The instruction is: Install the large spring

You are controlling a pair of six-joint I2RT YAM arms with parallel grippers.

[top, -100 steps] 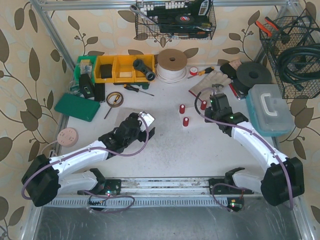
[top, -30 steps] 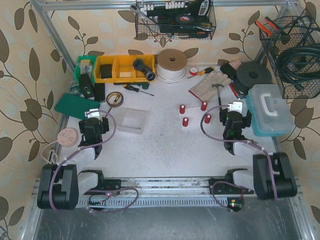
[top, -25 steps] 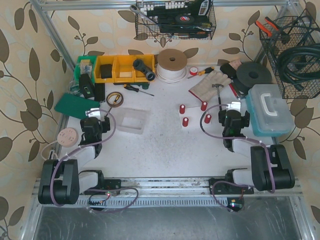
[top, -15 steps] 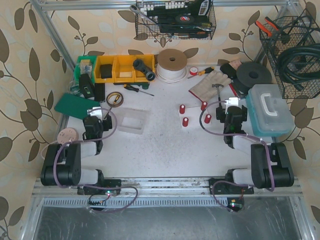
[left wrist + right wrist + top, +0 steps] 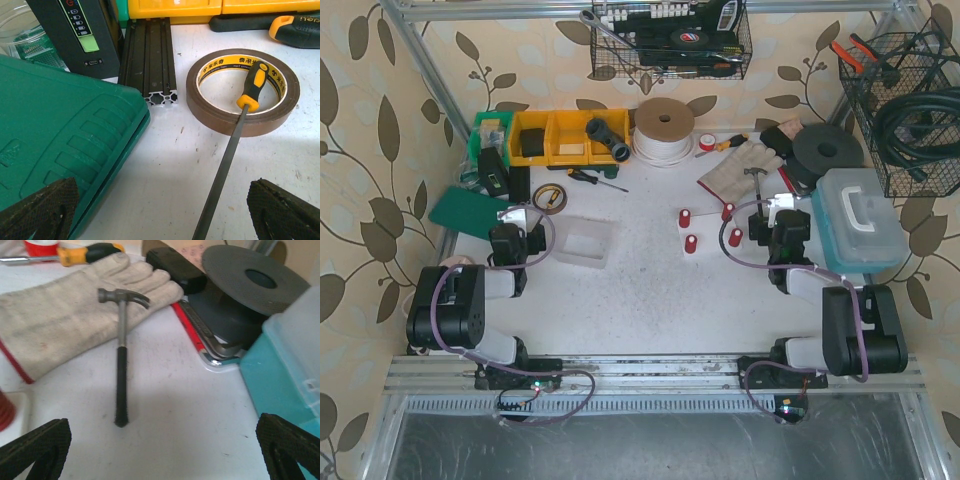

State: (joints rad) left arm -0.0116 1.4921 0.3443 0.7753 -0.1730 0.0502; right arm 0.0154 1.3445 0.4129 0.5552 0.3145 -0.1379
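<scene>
Red cylinders (image 5: 691, 243) right of the clear box (image 5: 585, 240) could be springs, can't confirm; expect light, bouncy, pinch mid-coil. Left claw (image 5: 160, 212), right claw (image 5: 160, 450) gape wide, empty.

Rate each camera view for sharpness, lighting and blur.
Top view: evenly lit and crisp, with only faint shadows. Left wrist view: sharp on the tape roll and green case, no glare to speak of. Right wrist view: softer overall; the hammer is slightly blurred, and the teal box at the right edge is most out of focus.
</scene>
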